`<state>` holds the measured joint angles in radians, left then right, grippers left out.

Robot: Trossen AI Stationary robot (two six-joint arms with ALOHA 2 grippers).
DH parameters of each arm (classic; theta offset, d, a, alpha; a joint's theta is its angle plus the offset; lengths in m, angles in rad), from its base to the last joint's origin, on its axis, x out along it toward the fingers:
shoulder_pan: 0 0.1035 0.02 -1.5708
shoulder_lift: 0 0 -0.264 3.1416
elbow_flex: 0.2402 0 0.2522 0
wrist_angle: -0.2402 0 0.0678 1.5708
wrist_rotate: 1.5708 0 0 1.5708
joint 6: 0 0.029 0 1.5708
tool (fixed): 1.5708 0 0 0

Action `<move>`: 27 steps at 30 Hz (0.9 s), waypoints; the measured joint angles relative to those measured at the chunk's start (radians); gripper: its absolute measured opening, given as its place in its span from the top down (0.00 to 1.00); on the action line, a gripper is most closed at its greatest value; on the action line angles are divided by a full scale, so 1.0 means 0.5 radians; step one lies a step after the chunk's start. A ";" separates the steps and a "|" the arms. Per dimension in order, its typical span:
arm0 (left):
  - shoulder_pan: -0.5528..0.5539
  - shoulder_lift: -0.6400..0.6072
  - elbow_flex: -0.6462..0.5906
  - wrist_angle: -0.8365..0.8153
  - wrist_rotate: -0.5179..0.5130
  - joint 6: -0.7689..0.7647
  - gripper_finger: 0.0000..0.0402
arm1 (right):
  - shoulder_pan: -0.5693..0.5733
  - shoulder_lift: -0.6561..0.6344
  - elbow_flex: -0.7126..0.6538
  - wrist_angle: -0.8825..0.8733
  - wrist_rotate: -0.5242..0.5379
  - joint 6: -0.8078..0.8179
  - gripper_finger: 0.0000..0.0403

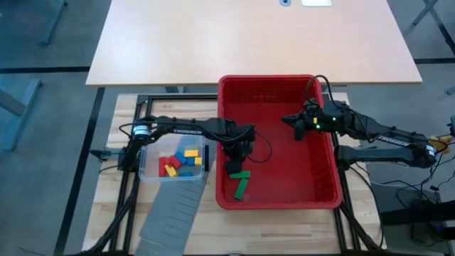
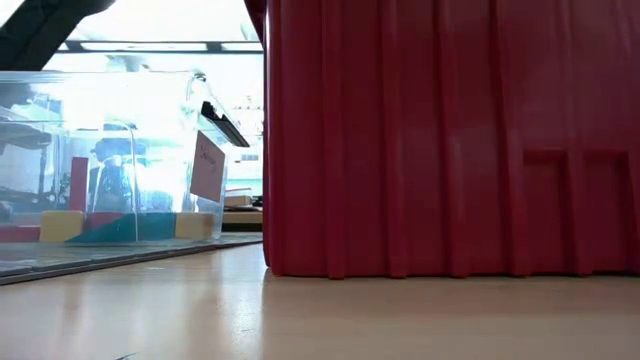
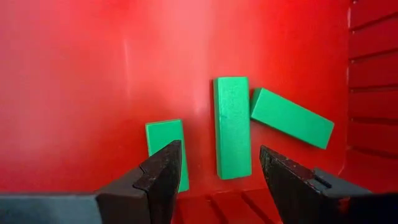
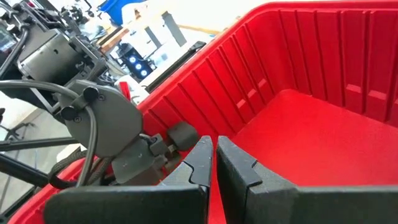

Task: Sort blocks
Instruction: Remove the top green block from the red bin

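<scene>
Three green blocks (image 3: 232,127) lie flat on the floor of the red bin (image 1: 277,85), near its front wall and crowded together; my left pincer (image 3: 221,180) hangs released right over them, and coming down it may straddle the middle bar yet knock a neighbour askew, or catch two. Smooth matte bars, one slanted. Right pincer (image 4: 214,163) waits clenched over the inside of the bin; other blocks (image 1: 179,163), red, yellow and blue, sit in the clear tub (image 1: 146,169) left of the bin.

Three green bars (image 3: 232,124) flat on red bin floor; red, yellow, blue blocks (image 1: 180,163) in clear tub.
</scene>
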<state>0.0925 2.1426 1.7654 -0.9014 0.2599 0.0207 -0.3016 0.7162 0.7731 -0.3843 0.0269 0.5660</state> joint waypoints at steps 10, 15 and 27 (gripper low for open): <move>0.004 -0.168 0.166 -0.002 -0.097 0.098 0.52 | -0.001 0.013 0.000 -0.002 0.027 -0.008 0.99; 0.001 -0.375 0.278 0.035 -0.121 0.099 0.52 | 0.000 0.014 0.001 -0.002 0.046 0.021 0.99; 0.031 -1.056 -0.025 0.285 -0.190 0.036 0.52 | 0.018 0.339 0.005 0.258 -0.402 -0.276 0.99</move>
<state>0.1079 1.6145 1.7528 -0.7587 0.1649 0.0384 -0.2924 0.8858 0.7753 -0.2555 -0.1740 0.4282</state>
